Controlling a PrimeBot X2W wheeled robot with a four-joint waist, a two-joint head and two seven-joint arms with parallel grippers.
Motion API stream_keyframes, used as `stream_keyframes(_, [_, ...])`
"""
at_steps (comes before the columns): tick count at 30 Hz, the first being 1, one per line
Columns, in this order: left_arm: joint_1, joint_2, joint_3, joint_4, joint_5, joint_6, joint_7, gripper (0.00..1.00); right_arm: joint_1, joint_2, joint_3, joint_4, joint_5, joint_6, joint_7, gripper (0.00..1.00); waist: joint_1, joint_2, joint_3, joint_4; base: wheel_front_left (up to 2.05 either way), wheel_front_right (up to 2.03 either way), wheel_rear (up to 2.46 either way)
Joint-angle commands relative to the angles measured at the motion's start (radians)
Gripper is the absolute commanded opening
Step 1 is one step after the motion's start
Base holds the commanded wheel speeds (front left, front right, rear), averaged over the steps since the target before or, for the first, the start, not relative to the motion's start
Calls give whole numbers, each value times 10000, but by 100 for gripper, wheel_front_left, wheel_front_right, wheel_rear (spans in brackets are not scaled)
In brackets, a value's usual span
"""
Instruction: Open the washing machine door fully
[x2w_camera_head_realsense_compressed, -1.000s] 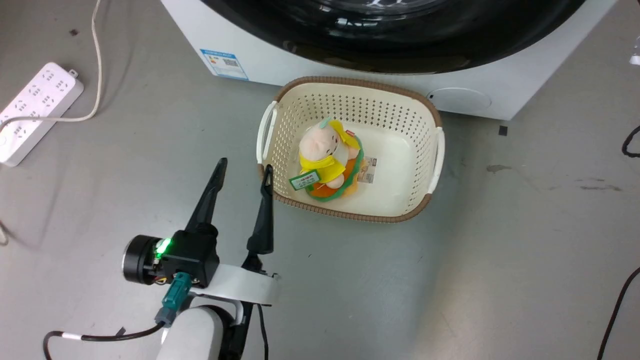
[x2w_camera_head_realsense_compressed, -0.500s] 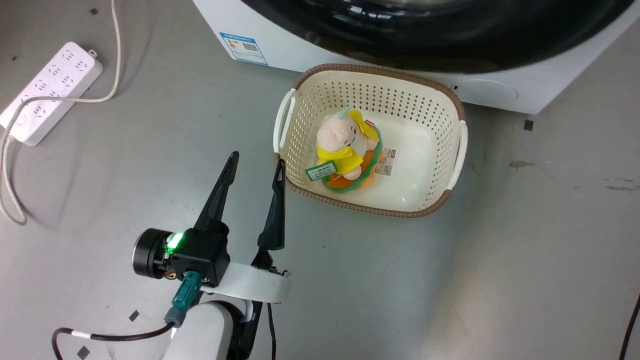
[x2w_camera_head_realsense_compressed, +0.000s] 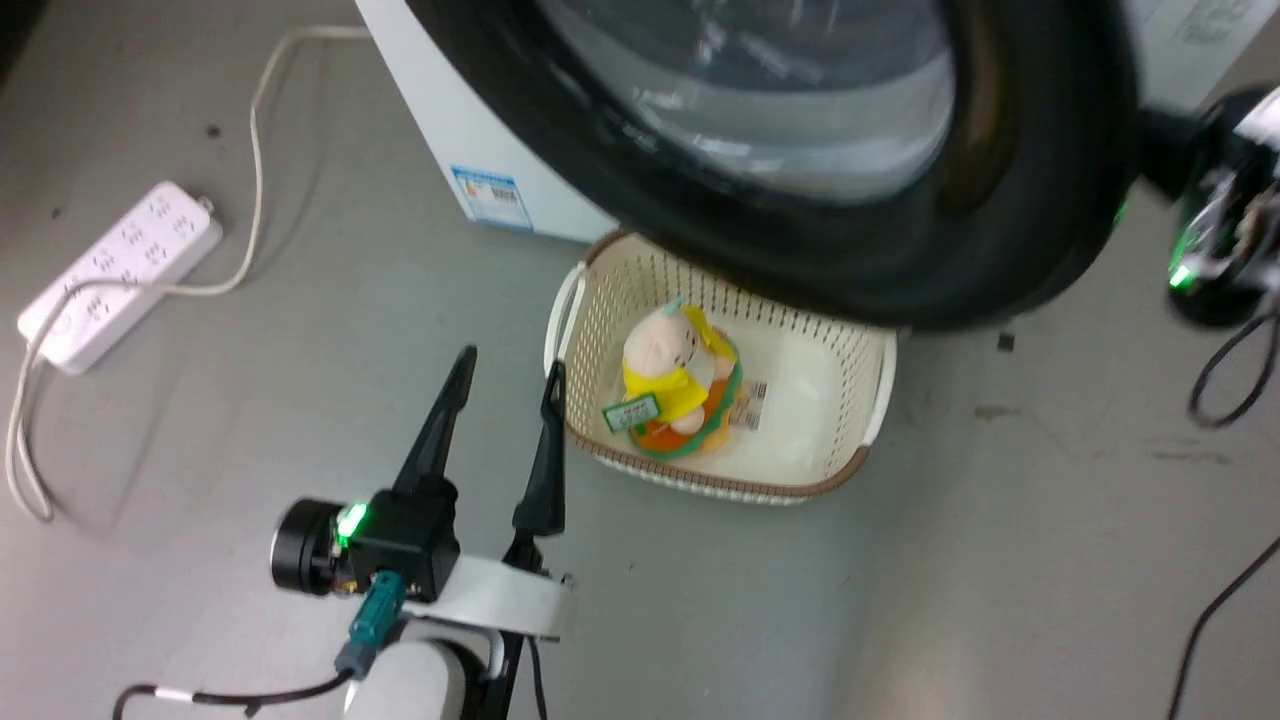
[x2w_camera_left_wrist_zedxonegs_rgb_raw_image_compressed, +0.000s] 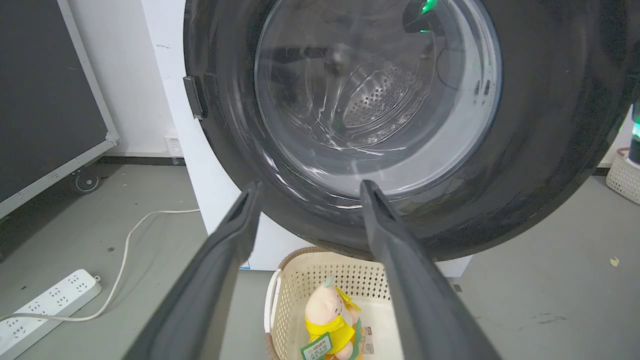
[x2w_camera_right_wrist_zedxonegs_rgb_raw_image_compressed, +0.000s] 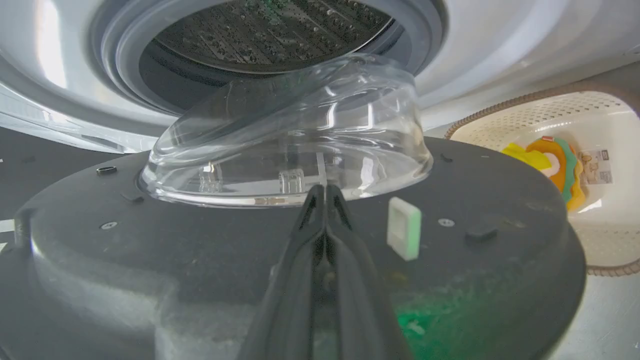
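The washing machine (x2w_camera_head_realsense_compressed: 440, 120) stands on the grey floor (x2w_camera_head_realsense_compressed: 800, 620), and its white front with a blue sticker (x2w_camera_head_realsense_compressed: 492, 198) shows in the head view. The door (x2w_camera_head_realsense_compressed: 900, 270) is swung out from the mouth and is partly open. It hangs on the machine's left side, and in the left wrist view its black ring (x2w_camera_left_wrist_zedxonegs_rgb_raw_image_compressed: 545, 125) faces the camera with the steel drum (x2w_camera_left_wrist_zedxonegs_rgb_raw_image_compressed: 380, 95) seen through the glass. In the right wrist view the glass bowl (x2w_camera_right_wrist_zedxonegs_rgb_raw_image_compressed: 300, 135) stands clear of the grey rubber ring (x2w_camera_right_wrist_zedxonegs_rgb_raw_image_compressed: 125, 55).

A cream basket (x2w_camera_head_realsense_compressed: 640, 290) stands on the floor just in front of the machine, and its far side is under the lower edge of the door. A power strip (x2w_camera_head_realsense_compressed: 120, 270) lies on the floor well to the left. A plush toy (x2w_camera_head_realsense_compressed: 675, 385) lies in the basket, near its left wall.

The left gripper (x2w_camera_head_realsense_compressed: 512, 358) hangs above the floor just left of the basket, fingers spread, holding nothing. The right gripper (x2w_camera_right_wrist_zedxonegs_rgb_raw_image_compressed: 324, 189) is at the inner face of the door, its fingers pressed together with nothing between them, and the tips reach the base of the glass bowl.
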Motion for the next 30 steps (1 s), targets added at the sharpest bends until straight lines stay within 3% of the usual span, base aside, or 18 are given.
stream_keyframes(1, [237, 10, 42, 39, -24, 50, -55, 100, 487, 301, 74, -209, 123, 12, 226, 0, 1, 0, -469, -105, 0, 0, 0])
stream_keyframes(12, [1227, 10, -13, 346, -52, -61, -55, 100, 3221, 1509, 416, -1964, 557, 12, 1653, 0, 1, 0, -1930, -99, 0, 0, 0])
stream_keyframes(18, [1658, 10, -320, 417, -131, -100, -55, 100, 4440, 1775, 930, -2832, 1206, 12, 2593, 0, 1, 0, -2407, 76, 0, 0, 0])
stream_keyframes(23, [1976, 10, -625, 539, -201, -182, -55, 100, 5521, 1784, 2816, -3206, 3186, 12, 2745, 0, 1, 0, -2834, 303, 0, 0, 0])
stream_keyframes(30, [2188, 10, -864, 583, -214, -217, -55, 100, 6843, 1786, 5998, -4303, 5545, 12, 1542, 0, 1, 0, -3053, 502, 0, 0, 0])
